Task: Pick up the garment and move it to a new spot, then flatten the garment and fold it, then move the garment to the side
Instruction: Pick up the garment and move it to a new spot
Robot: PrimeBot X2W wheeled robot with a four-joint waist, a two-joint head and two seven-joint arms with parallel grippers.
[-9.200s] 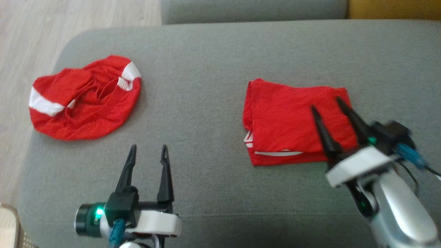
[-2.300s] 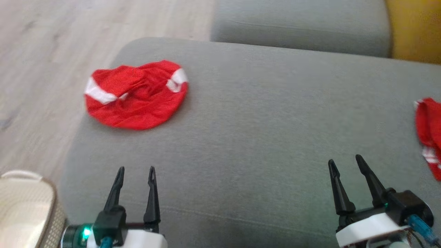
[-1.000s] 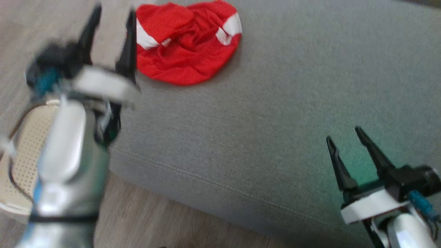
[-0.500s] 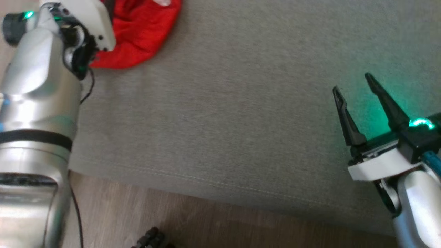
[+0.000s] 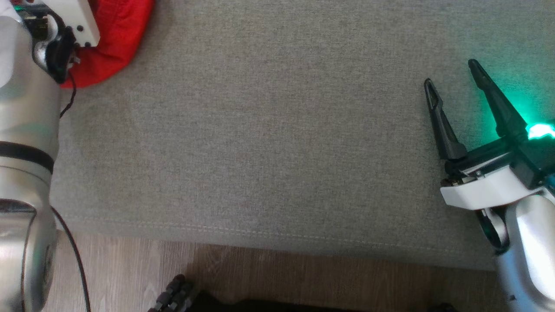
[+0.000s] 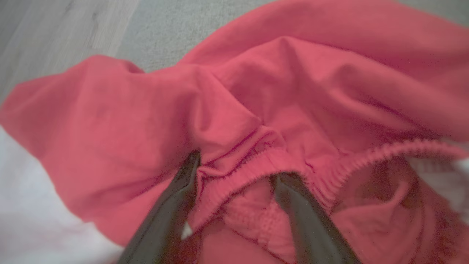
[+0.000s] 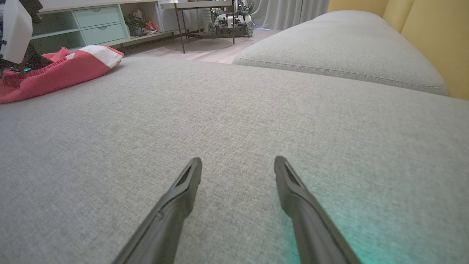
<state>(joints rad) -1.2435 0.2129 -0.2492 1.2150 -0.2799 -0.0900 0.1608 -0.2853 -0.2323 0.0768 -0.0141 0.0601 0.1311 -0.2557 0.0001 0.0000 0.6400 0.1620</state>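
The garment (image 6: 293,91) is a crumpled red piece with white bands and a gathered elastic waistband. It lies at the far left corner of the grey sofa cushion (image 5: 269,130), where its edge (image 5: 117,39) shows beside my left arm (image 5: 26,108). My left gripper (image 6: 236,170) is open, its two fingers pressed into the cloth on either side of the waistband. My right gripper (image 5: 451,73) is open and holds nothing, hovering low over bare cushion at the right. In the right wrist view that gripper (image 7: 238,161) points across the cushion, and the garment (image 7: 55,73) lies far to its left.
The cushion's front edge (image 5: 277,236) drops to wooden floor (image 5: 303,277). A second grey cushion (image 7: 340,47) lies beyond, against a yellow sofa backrest. A cabinet with drawers (image 7: 102,25) and a dark-legged table (image 7: 205,22) stand across the room.
The head camera has tipped down and shifted, so the garment slid toward the upper left corner. My left arm has reached out onto the garment. The right gripper stays open over the cushion.
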